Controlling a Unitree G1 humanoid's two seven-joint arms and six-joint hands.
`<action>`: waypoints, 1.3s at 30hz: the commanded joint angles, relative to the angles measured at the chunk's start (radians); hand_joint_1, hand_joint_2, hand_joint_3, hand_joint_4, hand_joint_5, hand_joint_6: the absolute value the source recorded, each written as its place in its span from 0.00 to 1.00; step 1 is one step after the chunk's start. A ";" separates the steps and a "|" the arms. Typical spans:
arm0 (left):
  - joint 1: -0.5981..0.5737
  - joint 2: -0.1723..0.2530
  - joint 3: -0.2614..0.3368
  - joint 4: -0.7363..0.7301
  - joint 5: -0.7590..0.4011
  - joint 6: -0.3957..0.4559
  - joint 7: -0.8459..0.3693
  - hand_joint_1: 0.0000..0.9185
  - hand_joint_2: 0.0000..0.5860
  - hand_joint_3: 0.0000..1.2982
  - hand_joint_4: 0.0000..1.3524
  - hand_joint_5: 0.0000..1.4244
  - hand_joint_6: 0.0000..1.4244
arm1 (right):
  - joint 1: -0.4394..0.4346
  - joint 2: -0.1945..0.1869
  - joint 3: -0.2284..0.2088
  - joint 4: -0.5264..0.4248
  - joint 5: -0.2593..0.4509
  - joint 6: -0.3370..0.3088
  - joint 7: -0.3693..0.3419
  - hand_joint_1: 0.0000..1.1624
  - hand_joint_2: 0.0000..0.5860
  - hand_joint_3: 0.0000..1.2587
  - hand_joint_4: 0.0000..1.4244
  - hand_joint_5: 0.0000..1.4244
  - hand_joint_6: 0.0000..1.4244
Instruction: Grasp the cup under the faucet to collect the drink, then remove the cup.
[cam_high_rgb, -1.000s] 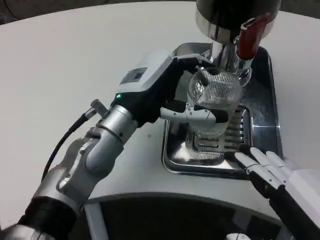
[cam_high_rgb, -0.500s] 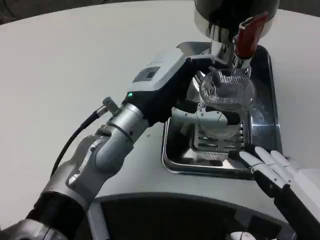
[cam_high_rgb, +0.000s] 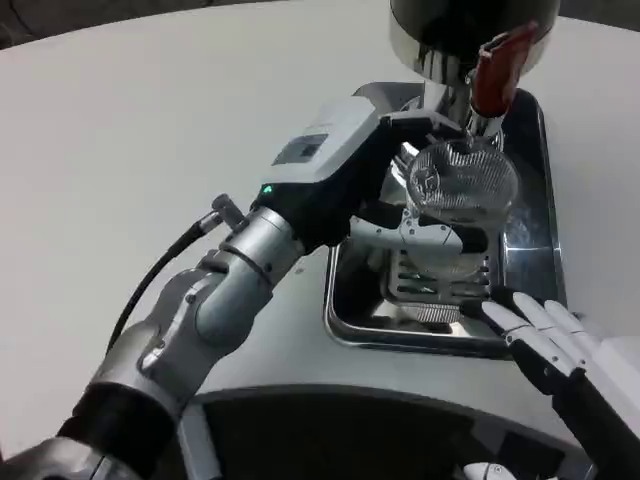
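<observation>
White tabletop all around, nothing much going on at the far left. Moving right: left hand reaching in over the metal drip tray, fingers wrapped round the clear ribbed cup, so definitely grasping it. Cup held up over the slotted grate, mouth sitting just under the faucet spout with its red lever, below the dark dispenser body. Can't tell whether any drink is inside yet. Looks like thin clear plastic or glass, so probably light, a bit slick, and easy to crush or crack if squeezed hard. Best held around the lower wall, well below the rim, and kept upright once filled. Further right: right hand resting at the tray's front right corner, fingers stretched out flat, holding nothing.
</observation>
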 joint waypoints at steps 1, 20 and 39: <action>-0.012 -0.007 -0.016 -0.003 0.018 -0.024 0.015 0.57 0.11 0.79 0.85 0.94 1.00 | 0.020 0.007 -0.018 -0.016 0.017 -0.013 0.012 0.34 0.64 0.07 0.00 0.00 0.00; -0.005 0.007 -0.010 0.001 0.027 -0.007 0.013 0.24 0.08 0.40 0.39 0.59 0.84 | 0.012 -0.001 -0.018 -0.016 0.022 0.003 0.023 0.34 0.64 0.09 0.01 0.00 0.00; -0.004 0.021 -0.009 -0.005 0.034 -0.009 0.023 0.21 0.11 0.26 0.14 0.27 0.40 | -0.006 -0.010 -0.008 -0.016 0.025 0.043 0.040 0.34 0.64 0.11 0.01 0.00 0.00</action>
